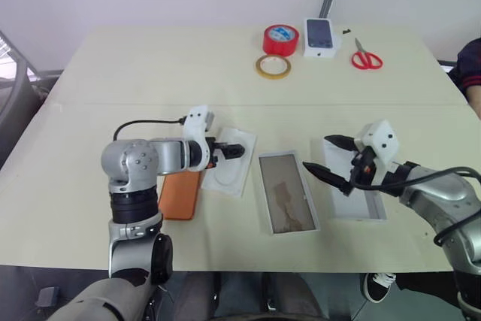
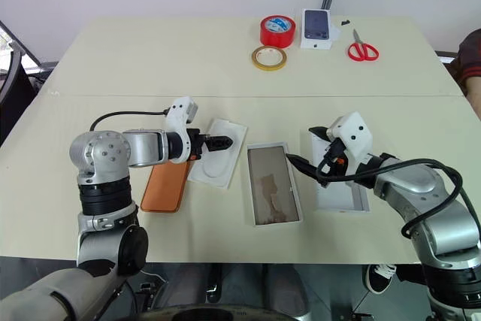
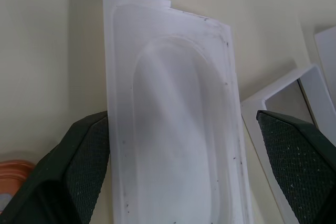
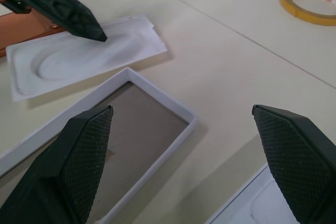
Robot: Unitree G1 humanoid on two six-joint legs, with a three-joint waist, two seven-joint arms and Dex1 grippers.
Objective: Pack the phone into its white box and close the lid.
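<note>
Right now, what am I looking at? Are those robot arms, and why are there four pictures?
Yes, it is a robot with two arms at a table. Two pictures come from cameras in its head, looking down. The other two come from cameras on its wrists, looking along each claw.

The left claw is open over a thin white moulded insert. The right claw is open too. Neither holds anything.

The orange phone lies beside the insert. In the middle lies the lid, brownish inside facing up. The white box sits under the right arm.

At the far edge are red tape, yellowish tape, red scissors and another white box printed with a dark phone.
</note>
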